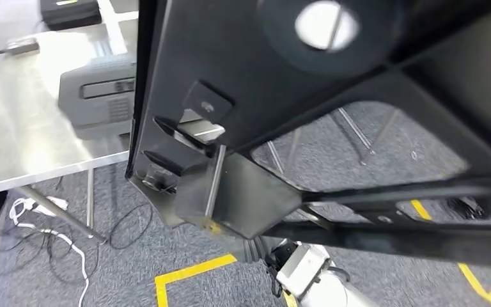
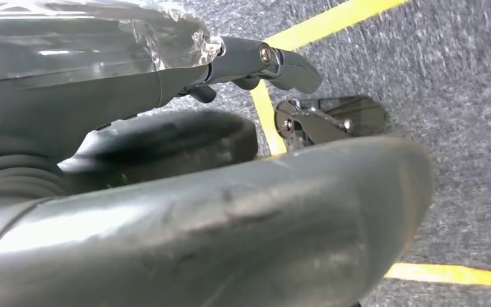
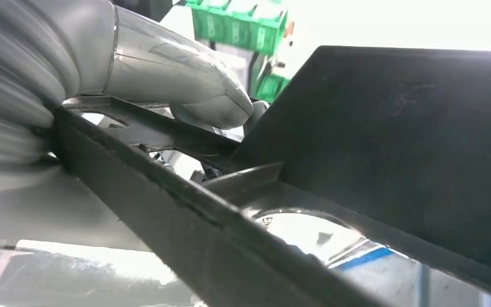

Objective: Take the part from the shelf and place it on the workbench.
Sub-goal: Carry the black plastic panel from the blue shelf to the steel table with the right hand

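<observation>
The part (image 1: 307,83) is a large black metal frame with cut-outs and a round hole. It hangs tilted close in front of my head, above the floor and in front of the workbench (image 1: 19,128), a bare steel table. In the right wrist view my right hand (image 3: 166,70) grips one bar of the part (image 3: 390,128), with its thumb pressed on the bar's top. A silver forearm of mine (image 1: 313,275) rises beneath the part. My left hand (image 2: 230,192) hangs over the grey carpet with its fingers (image 2: 262,61) spread and nothing in them.
A grey box-shaped device (image 1: 99,89) stands on the workbench near its front edge, and a black one (image 1: 70,11) sits farther back. Loose cables (image 1: 38,230) lie on the carpet by the table legs. Yellow tape lines (image 1: 192,272) mark the floor.
</observation>
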You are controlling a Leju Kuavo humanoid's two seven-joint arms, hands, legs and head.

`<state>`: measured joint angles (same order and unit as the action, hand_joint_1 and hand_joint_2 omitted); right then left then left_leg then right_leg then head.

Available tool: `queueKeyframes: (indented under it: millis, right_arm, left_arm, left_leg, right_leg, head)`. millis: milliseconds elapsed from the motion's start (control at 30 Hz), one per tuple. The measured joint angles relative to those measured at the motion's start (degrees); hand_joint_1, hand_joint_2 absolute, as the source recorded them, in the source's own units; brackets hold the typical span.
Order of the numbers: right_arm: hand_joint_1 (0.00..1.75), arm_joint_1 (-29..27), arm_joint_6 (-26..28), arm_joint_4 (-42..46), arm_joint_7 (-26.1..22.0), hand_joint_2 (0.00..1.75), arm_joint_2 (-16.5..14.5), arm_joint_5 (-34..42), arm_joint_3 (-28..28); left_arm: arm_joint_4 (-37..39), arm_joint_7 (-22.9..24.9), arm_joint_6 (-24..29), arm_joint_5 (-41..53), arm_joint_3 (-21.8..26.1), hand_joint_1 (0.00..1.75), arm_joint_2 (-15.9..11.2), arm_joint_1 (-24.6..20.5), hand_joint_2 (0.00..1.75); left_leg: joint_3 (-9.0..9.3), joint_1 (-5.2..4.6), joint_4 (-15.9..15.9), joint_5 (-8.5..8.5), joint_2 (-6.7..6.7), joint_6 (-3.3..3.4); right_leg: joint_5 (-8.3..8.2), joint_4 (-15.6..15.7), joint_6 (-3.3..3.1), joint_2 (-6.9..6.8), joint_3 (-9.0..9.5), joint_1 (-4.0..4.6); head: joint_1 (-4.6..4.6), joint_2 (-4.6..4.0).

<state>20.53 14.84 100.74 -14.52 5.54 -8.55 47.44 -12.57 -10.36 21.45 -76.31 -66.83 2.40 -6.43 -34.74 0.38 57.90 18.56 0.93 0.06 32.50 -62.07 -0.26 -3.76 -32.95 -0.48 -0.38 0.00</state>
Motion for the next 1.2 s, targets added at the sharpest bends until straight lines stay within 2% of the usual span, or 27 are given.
queueKeyframes:
  millis: [33, 67, 100, 133, 167, 200, 267, 300, 333, 400, 433, 500, 533, 567, 600, 633, 667, 700, 767, 833, 967, 1200]
  right_arm:
    - [1.75, 0.0, 0.0, -0.1, 0.0, 1.75, 0.0, 0.1, 0.1]
    - [1.75, 0.0, -0.1, -0.1, -0.1, 1.75, 0.1, 0.1, 0.1]
    - [1.75, 0.0, -0.1, -0.2, -0.1, 1.75, 0.1, 0.2, 0.2]
    - [1.75, 0.0, -0.1, -0.3, -0.1, 1.75, 0.1, 0.3, 0.3]
    - [1.75, 0.0, -0.2, -0.3, -0.1, 1.75, 0.1, 0.3, 0.3]
    - [1.75, 0.0, -0.2, -0.4, -0.1, 1.75, 0.1, 0.3, 0.4]
    - [1.75, 0.1, -0.2, -0.4, -0.1, 1.75, 0.1, 0.4, 0.5]
    - [1.75, 0.1, -0.2, -0.4, -0.2, 1.75, 0.1, 0.4, 0.5]
    - [1.75, 0.1, -0.2, -0.5, -0.2, 1.75, 0.1, 0.4, 0.5]
    - [1.75, 0.1, -0.2, -0.5, -0.2, 1.75, 0.0, 0.4, 0.6]
    - [1.75, 0.2, -0.2, -0.5, -0.2, 1.75, 0.0, 0.5, 0.6]
    - [1.75, 0.4, -0.3, -0.5, -0.3, 1.75, -0.2, 0.5, 0.6]
    - [1.75, 0.4, -0.3, -0.5, -0.3, 1.75, -0.3, 0.7, 0.6]
    - [1.75, 0.4, -0.3, -0.5, -0.4, 1.75, -0.3, 1.0, 0.7]
    - [1.75, 0.4, -0.3, -0.6, -0.5, 1.75, -0.3, 1.6, 0.7]
    - [1.75, 0.4, -0.2, -0.6, -0.7, 1.75, -0.3, 2.2, 0.7]
    - [1.75, 0.4, -0.2, -0.6, -0.9, 1.75, -0.3, 2.8, 0.8]
    - [1.75, 0.4, -0.1, -0.7, -1.1, 1.75, -0.3, 3.3, 0.8]
    - [1.75, 0.4, -0.1, -0.7, -1.4, 1.75, -0.3, 3.9, 0.8]
    - [1.75, 0.4, 0.0, -0.7, -1.6, 1.75, -0.3, 4.1, 0.8]
    - [1.75, 0.4, 0.1, -0.7, -1.7, 1.75, -0.3, 4.2, 0.9]
    - [1.75, 0.4, 1.2, -0.7, -1.3, 1.75, -0.2, 3.6, 1.1]
  left_arm:
    - [0.0, 0.1, 0.0, -0.1, 0.0, 0.00, 0.0, 0.0, 0.00]
    - [0.0, 0.2, -0.1, -0.1, 0.0, 0.00, 0.0, -0.1, 0.00]
    - [0.0, 0.3, -0.1, -0.2, 0.0, 0.00, 0.0, -0.1, 0.00]
    - [0.0, 0.3, -0.1, -0.3, 0.0, 0.00, 0.0, -0.1, 0.00]
    - [0.0, 0.4, -0.1, -0.3, 0.0, 0.00, 0.0, -0.1, 0.00]
    - [0.0, 0.5, -0.1, -0.4, 0.0, 0.00, 0.0, -0.1, 0.00]
    - [0.0, 0.5, -0.1, -0.4, 0.1, 0.00, 0.0, -0.1, 0.00]
    - [0.0, 0.5, -0.1, -0.4, 0.1, 0.00, 0.0, -0.2, 0.00]
    - [0.0, 0.5, -0.1, -0.4, 0.1, 0.00, 0.0, -0.2, 0.00]
    - [0.0, 0.6, -0.1, -0.4, 0.1, 0.00, 0.0, 0.0, 0.00]
    - [0.0, 0.6, 0.0, -0.4, 0.1, 0.00, -0.1, 0.0, 0.00]
    - [0.0, 0.6, 0.0, -0.4, 0.1, 0.00, -0.1, 0.0, 0.00]
    - [0.0, 0.6, -0.1, -0.4, 0.1, 0.00, -0.1, 0.0, 0.00]
    - [0.0, 0.5, -0.1, -0.4, 0.1, 0.00, -0.1, -0.1, 0.00]
    - [0.0, 0.5, -0.1, -0.5, 0.1, 0.00, -0.1, -0.1, 0.00]
    - [0.0, 0.4, -0.2, -0.5, 0.1, 0.00, -0.1, 0.0, 0.00]
    - [0.0, 0.4, -0.2, -0.5, 0.1, 0.00, -0.1, 0.0, 0.00]
    - [0.0, 0.4, -0.3, -0.6, 0.1, 0.00, -0.1, 0.1, 0.00]
    - [0.0, 0.4, -0.4, -0.6, 0.2, 0.00, -0.1, 0.1, 0.00]
    - [0.0, 0.5, -0.5, -0.6, 0.2, 0.00, -0.1, 0.1, 0.00]
    - [0.1, 0.5, -0.8, -0.6, 0.4, 0.00, -0.1, 0.2, 0.00]
    - [0.1, 0.4, -1.1, -0.1, 0.5, 0.00, -0.1, 0.1, 0.00]
  left_leg:
    - [-0.01, 0.02, 0.0, -0.06, -0.69, 0.18]
    - [-0.06, 0.01, 0.0, -0.08, -1.39, 0.33]
    - [-0.09, -0.01, 0.1, -0.06, -2.18, 0.39]
    - [-0.10, -0.01, 0.2, 0.00, -2.99, 0.40]
    - [-0.09, 0.01, 0.4, 0.09, -3.84, 0.37]
    - [-0.07, 0.05, 0.6, 0.22, -4.71, 0.28]
    - [-0.24, 0.16, 1.1, 0.53, -6.27, -0.13]
    - [-0.45, 0.23, 1.3, 0.57, -6.90, -0.44]
    - [-0.68, 0.29, 1.4, 0.57, -7.45, -0.79]
    - [-0.94, 0.44, 1.2, 0.38, -8.56, -1.58]
    - [-0.98, 0.41, 1.4, 0.53, -8.27, -1.92]
    - [-2.16, 0.21, 4.4, 2.35, -5.69, -2.48]
    - [-3.58, 0.18, 7.6, 4.08, -3.80, -2.69]
    - [-5.41, 0.25, 11.3, 5.91, -2.55, -2.90]
    - [-7.06, 0.40, 14.7, 7.27, -1.89, -3.07]
    - [-7.98, 0.55, 16.7, 7.72, -1.56, -3.18]
    - [-7.85, 0.68, 16.6, 7.13, -1.40, -3.23]
    - [-6.61, 0.76, 14.3, 5.65, -1.29, -3.20]
    - [-2.42, 0.71, 6.4, 2.17, -0.82, -2.90]
    - [-0.05, 0.49, 1.5, 0.72, -0.41, -2.42]
    - [0.01, 0.35, 0.8, 0.74, -0.62, -2.31]
    - [-0.05, 0.06, 1.0, 0.94, -0.60, -1.57]
  right_leg:
    - [1.75, -3.5, 0.12, 1.78, -1.67, -0.16]
    - [3.44, -7.5, 0.19, 2.77, -3.75, -0.20]
    - [4.45, -10.9, 0.26, 3.24, -5.62, -0.22]
    - [4.32, -12.5, 0.29, 3.43, -6.71, -0.23]
    - [2.95, -11.7, 0.28, 3.54, -6.69, -0.26]
    - [0.73, -8.8, 0.23, 3.79, -5.66, -0.33]
    - [-2.94, -1.3, 0.03, 6.04, -2.64, -0.58]
    - [-3.70, 1.1, -0.05, 7.13, -1.71, -0.67]
    - [-3.74, 2.2, -0.18, 7.92, -1.32, -0.65]
    - [-3.76, 2.5, -0.66, 7.23, -1.18, -0.54]
    - [-3.85, 2.8, -1.00, 6.55, -0.97, -0.57]
    - [-3.98, 3.3, -1.73, 5.03, -0.50, -0.79]
    - [-3.93, 3.4, -2.00, 4.29, -0.33, -0.72]
    - [-3.82, 3.5, -2.22, 3.60, -0.26, -0.62]
    - [-3.72, 3.4, -2.33, 2.99, -0.22, -0.52]
    - [-3.64, 3.4, -2.37, 2.48, -0.19, -0.47]
    - [-3.57, 3.4, -2.34, 2.07, -0.15, -0.45]
    - [-3.50, 3.4, -2.26, 1.80, -0.05, -0.45]
    - [-3.26, 3.3, -1.94, 1.50, 0.22, -0.33]
    - [-2.98, 3.2, -1.46, 1.41, 0.32, -0.06]
    - [-2.75, 3.1, -1.94, 1.51, 0.36, 0.04]
    - [-3.22, 4.0, -0.76, 1.46, 0.73, -0.19]
  head:
    - [0.40, 0.00]
    - [0.78, 0.00]
    - [1.11, 0.00]
    - [1.33, 0.00]
    - [1.51, 0.00]
    - [1.72, 0.00]
    - [2.10, 0.00]
    - [2.24, 0.00]
    - [2.27, 0.00]
    - [2.17, 0.00]
    - [2.09, 0.00]
    - [1.35, 0.00]
    - [0.92, 0.00]
    - [0.46, 0.00]
    - [0.24, 0.00]
    - [0.10, 0.00]
    - [-0.04, 0.00]
    - [-0.20, 0.00]
    - [-0.62, 0.00]
    - [-0.85, 0.00]
    - [0.03, 0.00]
    - [0.96, 0.00]
